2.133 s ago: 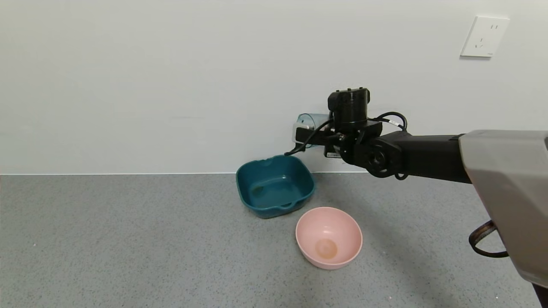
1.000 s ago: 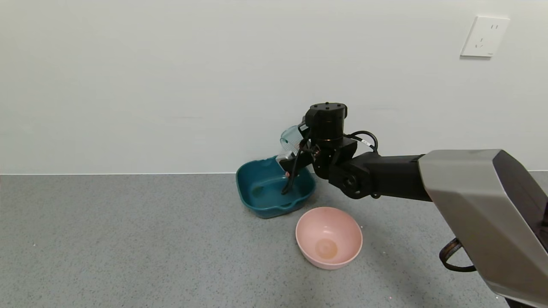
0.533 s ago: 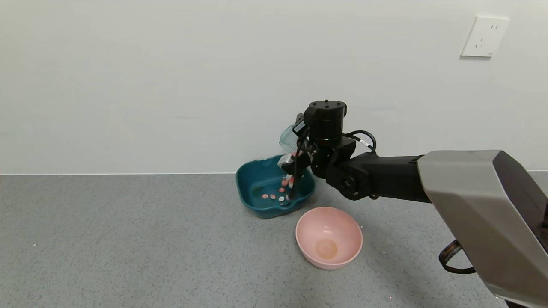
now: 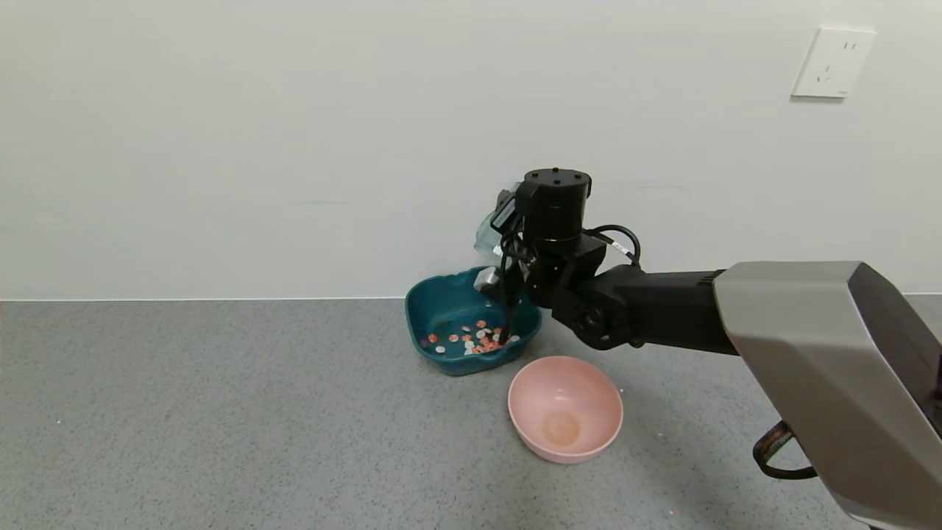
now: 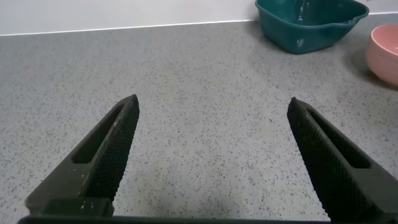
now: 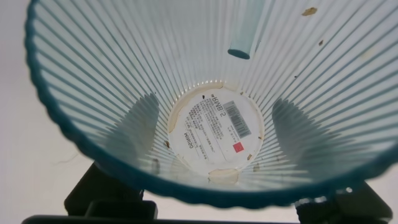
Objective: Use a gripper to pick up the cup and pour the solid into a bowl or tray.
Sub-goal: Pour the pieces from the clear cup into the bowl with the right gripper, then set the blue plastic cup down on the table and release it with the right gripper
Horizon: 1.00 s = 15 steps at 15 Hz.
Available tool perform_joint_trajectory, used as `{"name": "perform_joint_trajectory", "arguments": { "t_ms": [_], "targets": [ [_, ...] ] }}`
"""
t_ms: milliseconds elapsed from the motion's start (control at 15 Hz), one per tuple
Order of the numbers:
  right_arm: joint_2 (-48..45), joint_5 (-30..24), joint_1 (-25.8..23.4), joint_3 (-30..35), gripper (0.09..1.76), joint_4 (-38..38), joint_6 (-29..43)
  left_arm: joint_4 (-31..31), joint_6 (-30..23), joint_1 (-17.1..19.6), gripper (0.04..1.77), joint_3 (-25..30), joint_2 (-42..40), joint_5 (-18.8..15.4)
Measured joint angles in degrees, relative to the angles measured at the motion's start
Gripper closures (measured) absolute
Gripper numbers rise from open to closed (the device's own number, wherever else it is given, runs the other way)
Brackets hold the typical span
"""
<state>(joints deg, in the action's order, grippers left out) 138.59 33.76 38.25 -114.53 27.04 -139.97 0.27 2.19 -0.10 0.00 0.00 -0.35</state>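
My right gripper [image 4: 499, 246] is shut on the transparent blue-green ribbed cup [image 4: 486, 228] and holds it tipped over, mouth down, above the far right part of the dark teal basin [image 4: 440, 283]. The solid [image 4: 471, 340], many small orange-red and white pieces, lies on the basin's floor. In the right wrist view the cup [image 6: 214, 124] is empty inside; its base label shows and my fingers [image 6: 140, 127] press its sides. My left gripper [image 5: 211, 109] is open and empty over bare countertop, out of the head view.
A round pink bowl [image 4: 565, 408] stands just in front and to the right of the basin; it also shows in the left wrist view [image 5: 385, 46]. The basin [image 5: 311, 25] stands close to the white wall. A wall socket [image 4: 833, 62] is at the upper right.
My right arm moved over the basin and rolled the cup over. The pieces fell out of the cup and now lie in the basin, which held none before.
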Motion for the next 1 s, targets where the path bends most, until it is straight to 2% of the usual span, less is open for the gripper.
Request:
{"name": "perform_joint_trajectory", "arguments": {
  "t_ms": [400,667,800,1000],
  "targets": [
    [-1.57,0.17,-0.37,0.06,0.56,-0.45,2.84,-0.02,0.00,0.00,0.09,0.00,-0.02,0.00],
    [-4.80,2.65,-0.68,0.11,0.56,-4.96,12.93,0.00,-0.02,0.00,0.09,0.00,-0.02,0.02],
    [-7.09,2.99,-0.74,0.28,0.56,-12.24,20.74,0.00,0.00,0.00,0.09,0.00,0.00,0.00],
    [-11.08,3.04,-1.44,0.43,0.56,-23.76,36.43,-0.02,0.00,0.02,0.09,0.00,-0.02,0.02]
  ]
}}
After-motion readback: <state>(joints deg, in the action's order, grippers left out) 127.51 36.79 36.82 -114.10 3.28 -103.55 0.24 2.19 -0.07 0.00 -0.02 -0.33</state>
